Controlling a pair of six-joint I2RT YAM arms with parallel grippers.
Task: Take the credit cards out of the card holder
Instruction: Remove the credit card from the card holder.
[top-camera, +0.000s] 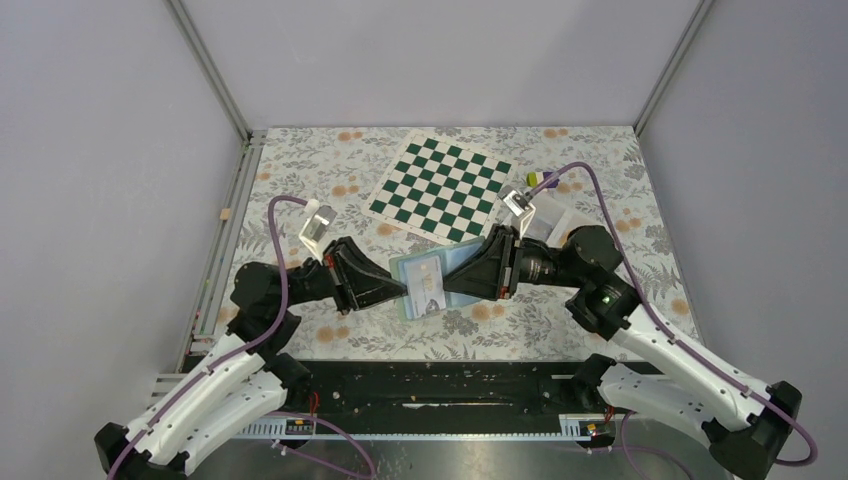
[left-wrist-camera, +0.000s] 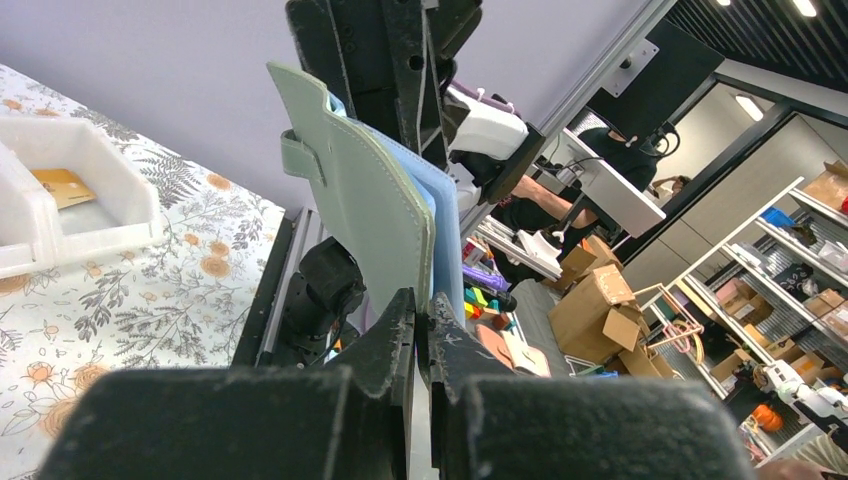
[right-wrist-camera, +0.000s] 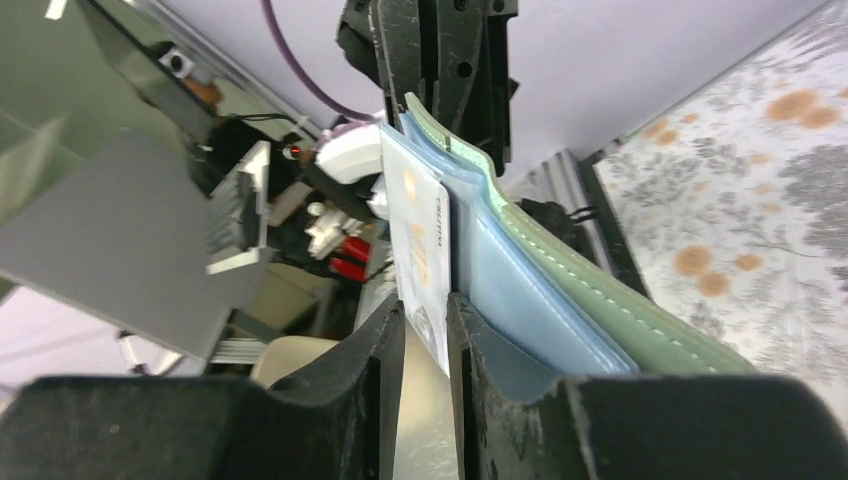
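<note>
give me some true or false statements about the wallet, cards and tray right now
The left gripper is shut on the card holder. True.
The white tray is empty. False: an orange card lies in it.
The right gripper straddles a pale card. True.
The purple block rests on the chequered mat. False: it lies off the mat, on the floral cloth.
</note>
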